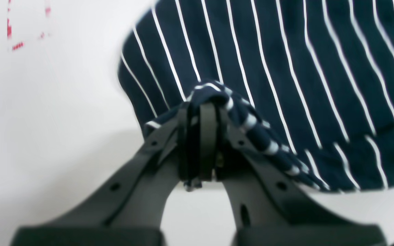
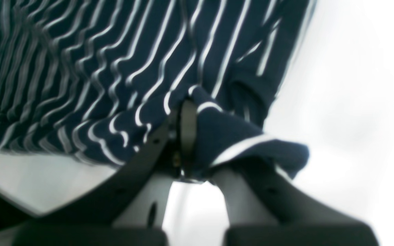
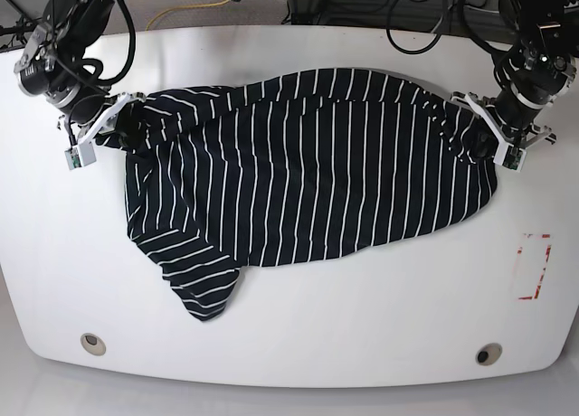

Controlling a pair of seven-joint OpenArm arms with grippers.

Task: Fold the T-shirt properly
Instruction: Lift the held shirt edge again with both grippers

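Striped black fabric, the T-shirt (image 3: 308,172), lies spread across the white table (image 3: 380,316) toward its far edge. The left gripper (image 3: 496,143) and right gripper (image 3: 98,131) each clench a bunched edge; thin pinches could slip, dropping one side and skewing the fold.

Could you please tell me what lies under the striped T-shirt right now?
The T-shirt lies on the white table; whatever the cloth covers is hidden.
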